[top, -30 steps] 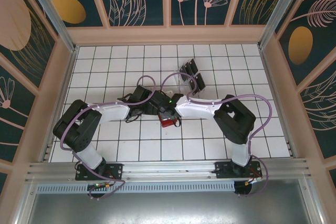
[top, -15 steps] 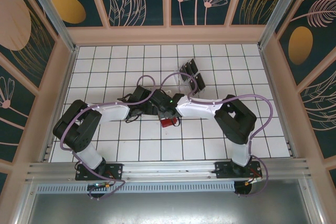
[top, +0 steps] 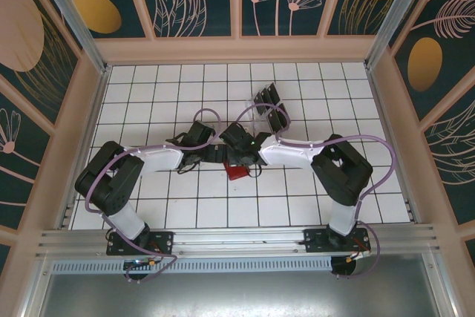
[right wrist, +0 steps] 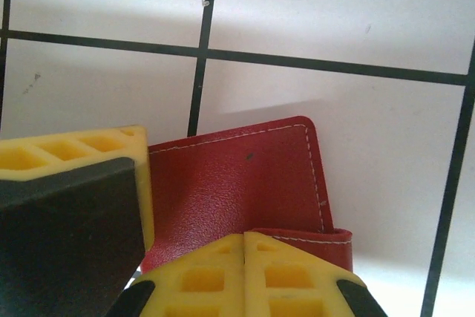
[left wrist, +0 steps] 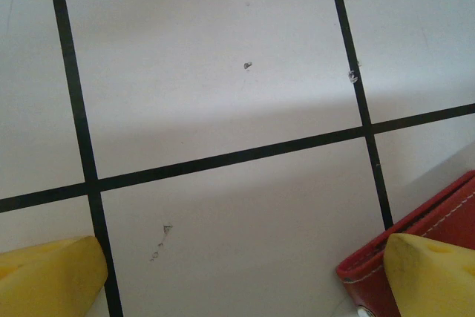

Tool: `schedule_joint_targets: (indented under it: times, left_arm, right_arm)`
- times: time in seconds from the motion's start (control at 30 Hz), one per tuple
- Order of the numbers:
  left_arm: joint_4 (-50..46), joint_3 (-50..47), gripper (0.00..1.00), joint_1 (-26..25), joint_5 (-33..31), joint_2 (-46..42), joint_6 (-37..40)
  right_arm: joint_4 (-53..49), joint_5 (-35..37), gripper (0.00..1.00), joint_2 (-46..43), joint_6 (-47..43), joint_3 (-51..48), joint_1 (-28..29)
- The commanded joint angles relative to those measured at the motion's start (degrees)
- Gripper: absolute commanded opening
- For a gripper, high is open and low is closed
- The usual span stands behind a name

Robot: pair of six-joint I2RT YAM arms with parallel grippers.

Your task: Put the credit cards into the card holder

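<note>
The red card holder [top: 236, 171] lies on the white tiled table [top: 148, 102], between the two wrists. My right gripper [right wrist: 245, 276] is shut, its yellow tips pressed together at the raised near edge of the card holder [right wrist: 237, 183]; nothing shows between them. My left gripper [left wrist: 237, 280] is open low over the table, and its right fingertip [left wrist: 434, 272] overlaps a corner of the card holder [left wrist: 367, 272]. That left finger [right wrist: 82, 183] shows beside the wallet in the right wrist view. The black credit cards [top: 269, 97] stand farther back in a clear rack [top: 260, 118].
Both arms reach in towards the table's centre, with their purple cables looping above them. Patterned walls with wooden frames close the table on three sides. An aluminium rail [top: 237, 239] runs along the near edge.
The right arm's wrist has shifted slightly towards the far side and its elbow to the right. The left arm and the card holder stay where they were.
</note>
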Motion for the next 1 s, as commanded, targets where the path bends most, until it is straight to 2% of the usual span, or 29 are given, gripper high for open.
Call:
schedule_joint_targets:
  times: [0.0, 0.7, 0.97]
  left_arm:
    - [-1.70, -3.16, 0.99, 0.52, 4.11, 6.13, -0.15]
    - [-1.79, -3.16, 0.99, 0.52, 4.06, 6.15, -0.06]
    - [-1.88, -3.07, 0.98, 0.57, 3.97, 6.31, -0.06]
  right_arm:
    - [1.73, -1.26, 0.00, -1.21, 1.30, -0.99, 0.01]
    - [3.12, -2.60, 0.00, -1.47, 3.32, -6.11, -0.78]
    - [5.17, -2.09, 0.00, -4.11, 6.02, -10.09, -0.95]
